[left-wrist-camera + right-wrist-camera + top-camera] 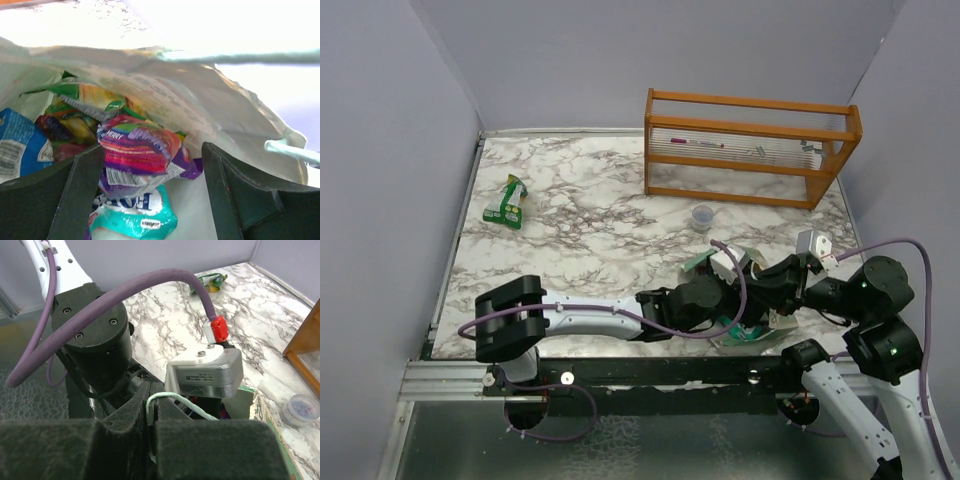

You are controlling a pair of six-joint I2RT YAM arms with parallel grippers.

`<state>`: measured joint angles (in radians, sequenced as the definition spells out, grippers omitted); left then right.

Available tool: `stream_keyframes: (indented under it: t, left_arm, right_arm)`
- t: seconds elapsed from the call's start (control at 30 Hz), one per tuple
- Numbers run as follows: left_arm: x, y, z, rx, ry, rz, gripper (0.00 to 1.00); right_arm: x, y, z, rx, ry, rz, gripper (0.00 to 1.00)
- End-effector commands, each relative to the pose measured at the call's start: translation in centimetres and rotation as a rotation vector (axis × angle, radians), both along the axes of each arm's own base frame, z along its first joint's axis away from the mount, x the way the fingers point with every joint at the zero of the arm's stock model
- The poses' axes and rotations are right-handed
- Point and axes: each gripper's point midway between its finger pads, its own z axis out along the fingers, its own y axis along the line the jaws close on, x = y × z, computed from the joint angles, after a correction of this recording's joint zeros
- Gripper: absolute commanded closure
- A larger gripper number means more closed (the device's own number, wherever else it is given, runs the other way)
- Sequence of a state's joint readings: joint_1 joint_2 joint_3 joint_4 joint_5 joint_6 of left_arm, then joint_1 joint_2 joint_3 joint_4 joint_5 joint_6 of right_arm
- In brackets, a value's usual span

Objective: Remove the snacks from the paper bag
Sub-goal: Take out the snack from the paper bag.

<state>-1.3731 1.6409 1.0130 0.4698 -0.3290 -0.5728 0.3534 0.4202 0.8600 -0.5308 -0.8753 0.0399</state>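
The paper bag [697,264] lies at the near right of the table with its mouth open. My left gripper [728,290] is inside it. In the left wrist view the left gripper [152,190] is open, its fingers either side of a purple and red snack packet [140,150] without closing on it. A teal packet [132,215] lies under it, a blue one [17,145] at the left, and a green and yellow one [95,97] behind. My right gripper [152,405] is shut on the bag's string handle [185,402]. One green packet [506,203] lies on the table at the far left.
An orange wooden rack [750,145] stands at the back right. A small clear cup [703,215] sits in front of it, just beyond the bag. Grey walls close the table's left, back and right sides. The two arms are close together over the bag.
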Motion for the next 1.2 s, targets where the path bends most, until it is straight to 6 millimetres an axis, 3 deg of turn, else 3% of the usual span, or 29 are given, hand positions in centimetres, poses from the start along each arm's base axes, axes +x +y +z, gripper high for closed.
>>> stream_keyframes:
  t: [0.0, 0.13, 0.27, 0.4, 0.47, 0.97, 1.17]
  left_arm:
    - [0.7, -1.3, 0.5, -0.001, -0.01, 0.002, 0.24]
    - [1.4, -0.7, -0.5, 0.019, 0.014, 0.034, 0.45]
    - [1.3, -0.1, -0.6, 0.016, 0.019, 0.038, 0.58]
    - [1.1, 0.3, 0.3, 0.012, 0.022, 0.031, 0.9]
    - [1.1, 0.8, 1.3, -0.001, 0.026, 0.038, 1.0]
    - [-0.4, 9.2, 14.6, -0.205, -0.022, 0.054, 1.0]
    - [-1.1, 14.3, 19.8, -0.225, -0.099, 0.063, 1.0]
  right_arm:
    - [-0.8, 0.1, 0.2, 0.012, -0.023, 0.03, 0.98]
    - [-0.7, 0.0, -0.1, 0.01, -0.026, 0.019, 0.98]
    - [-0.4, -0.1, -0.2, 0.009, -0.025, 0.003, 0.98]
    - [-0.3, -0.1, -0.2, 0.008, -0.023, 0.001, 0.98]
    - [-0.1, -0.1, -0.4, 0.008, -0.019, -0.009, 0.98]
    - [0.3, -0.1, -0.7, 0.005, -0.002, -0.029, 0.98]
    - [0.4, -0.2, -0.6, 0.007, -0.003, -0.036, 0.98]
